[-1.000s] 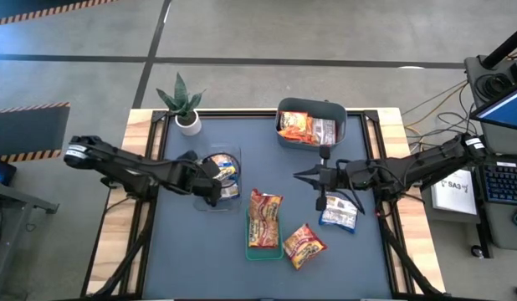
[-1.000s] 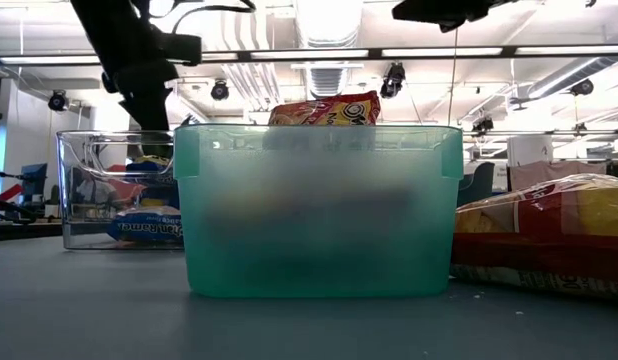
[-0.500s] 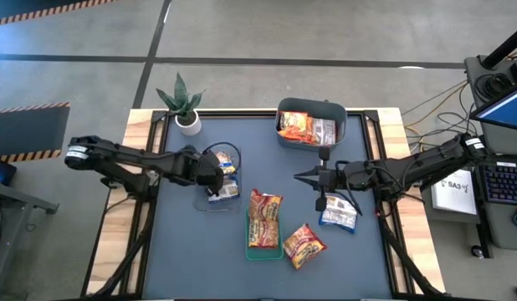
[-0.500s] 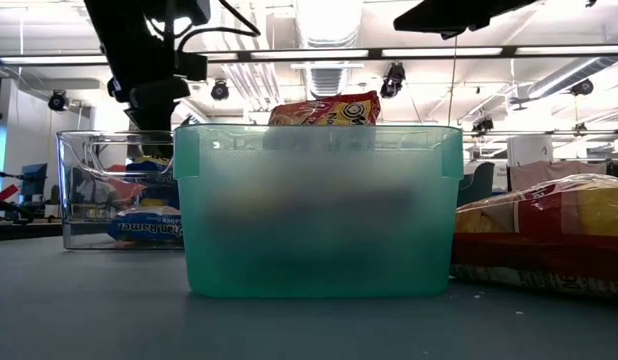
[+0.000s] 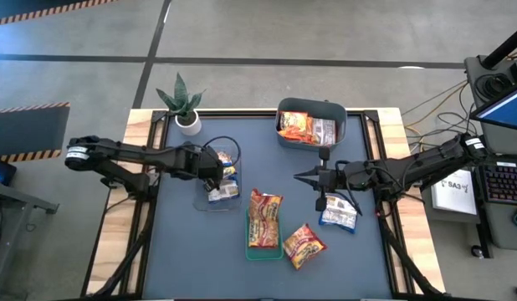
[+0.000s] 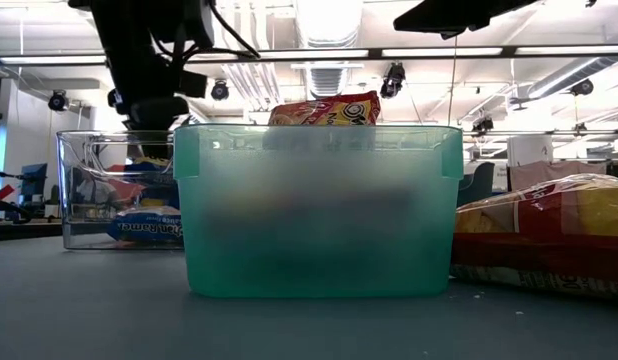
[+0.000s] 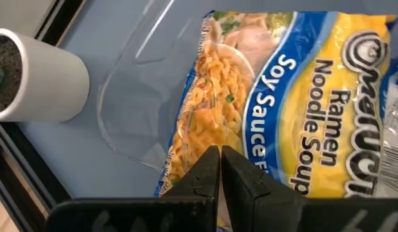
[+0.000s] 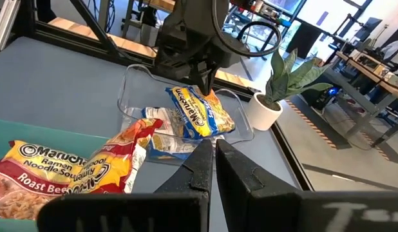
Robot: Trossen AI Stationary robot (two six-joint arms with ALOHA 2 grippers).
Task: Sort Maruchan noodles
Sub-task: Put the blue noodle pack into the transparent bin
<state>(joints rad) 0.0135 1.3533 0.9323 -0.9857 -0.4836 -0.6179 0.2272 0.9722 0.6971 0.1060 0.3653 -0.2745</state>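
Since 1 s ago: in the high view the left gripper (image 5: 217,170) has moved slightly up-frame over the middle of the clear bin (image 5: 203,202). R arm and all other packets unchanged.

The blue-yellow packet (image 7: 283,96) lies in the clear bin, left of frame centre. Its long axis is slanted, with the high end under the left gripper's tips. Fingers are pressed together on it; I cannot tell if they pinch the film.

Right gripper (image 5: 320,178) hangs right of centre, fingers closed, empty.

Count:
- blue-yellow: 3. Two are in the clear bin, and one loose packet (image 5: 338,216) is at right.
- orange-red: 4. Two are in the green bin (image 6: 319,210), one in the grey-blue bin (image 5: 311,107), and one on the table (image 5: 304,245).
- silver packet (image 5: 325,130): 1, in the grey-blue bin.
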